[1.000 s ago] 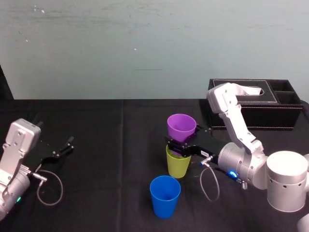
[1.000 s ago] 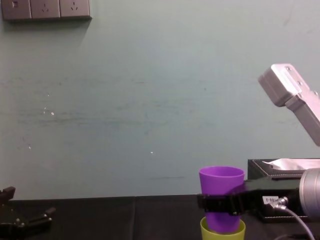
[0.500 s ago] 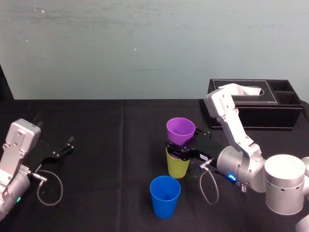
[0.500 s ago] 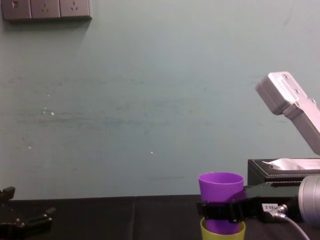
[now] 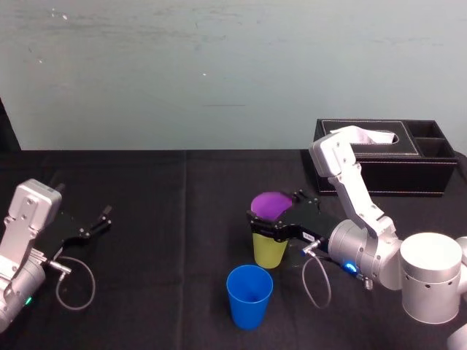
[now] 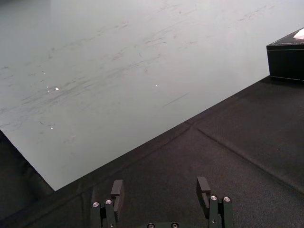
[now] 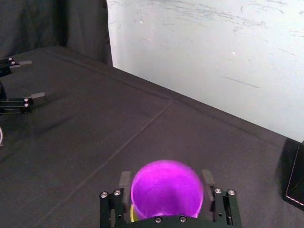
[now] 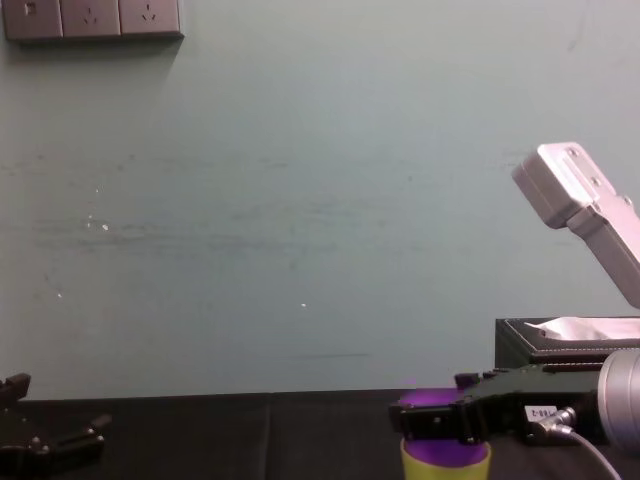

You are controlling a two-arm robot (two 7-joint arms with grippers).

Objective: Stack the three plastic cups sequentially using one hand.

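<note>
Nearest us: blue cup [image 5: 249, 295], upright, mouth up, alone on the tabletop [image 5: 160, 219].

Just behind it: lime-green cup [image 5: 268, 249], upright, with the purple cup [image 5: 270, 203] seated deep inside.

Same spot: right pincer [image 5: 271, 210], reaching in from the right and releasing the purple cup near its rim. We judge that the blue cup lies toward us and slightly left of this pincer, with the right arm much the nearer.

Far left: left pincer [image 5: 98, 221], released, parked.
</note>
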